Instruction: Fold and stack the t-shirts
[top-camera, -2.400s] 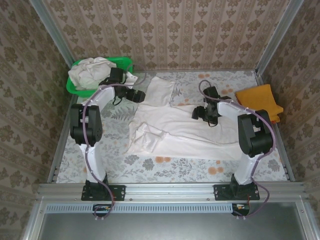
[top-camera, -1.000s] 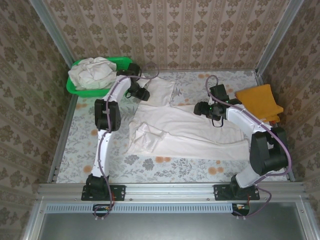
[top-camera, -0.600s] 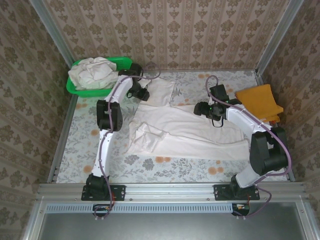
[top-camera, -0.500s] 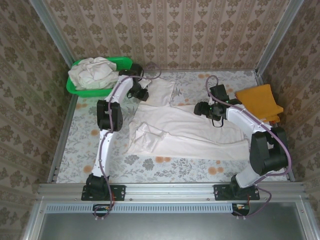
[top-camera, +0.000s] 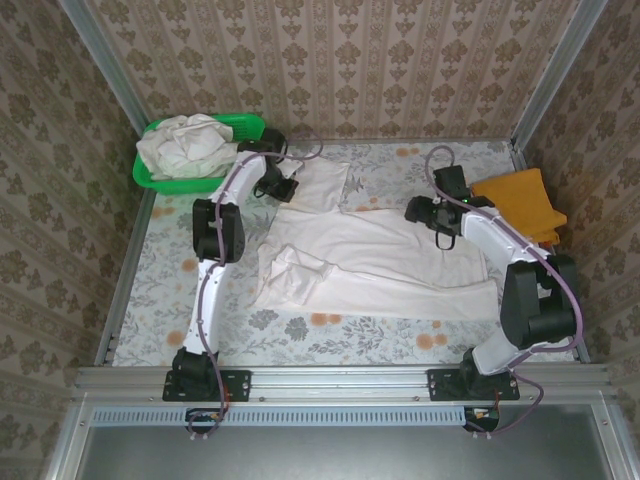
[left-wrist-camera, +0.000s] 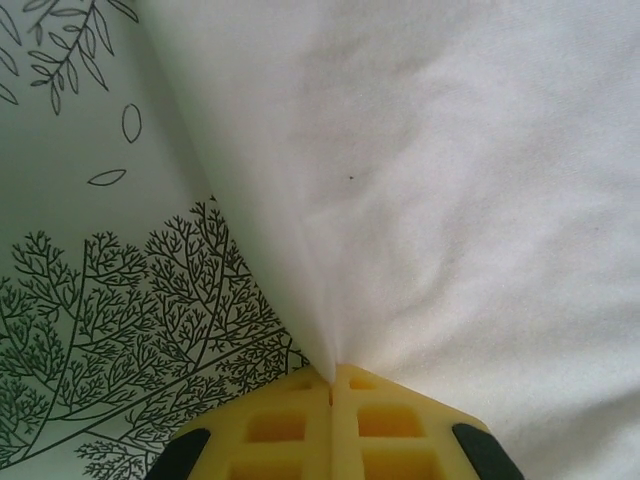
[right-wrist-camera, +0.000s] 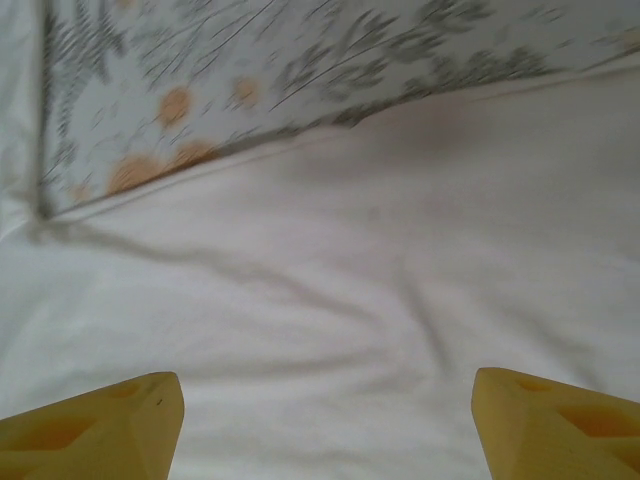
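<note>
Top external view: the counter (top-camera: 200, 290) carries one off-white t-shirt (top-camera: 370, 255) spread across its middle, a sleeve reaching toward the far edge. More off-white t-shirts (top-camera: 185, 140) are heaped in the green basket (top-camera: 245, 125) at the far left corner, and an orange t-shirt (top-camera: 515, 200) lies by the right edge. The cloth looks light, limp and quick to crease, so I'd take it at hems and corners, pinching low. The left fingers (left-wrist-camera: 332, 378) are clenched on the spread shirt's left edge, the cloth tenting from the pinch. The right fingers (top-camera: 414, 212) hang spread apart over its right part, gripping nothing.
</note>
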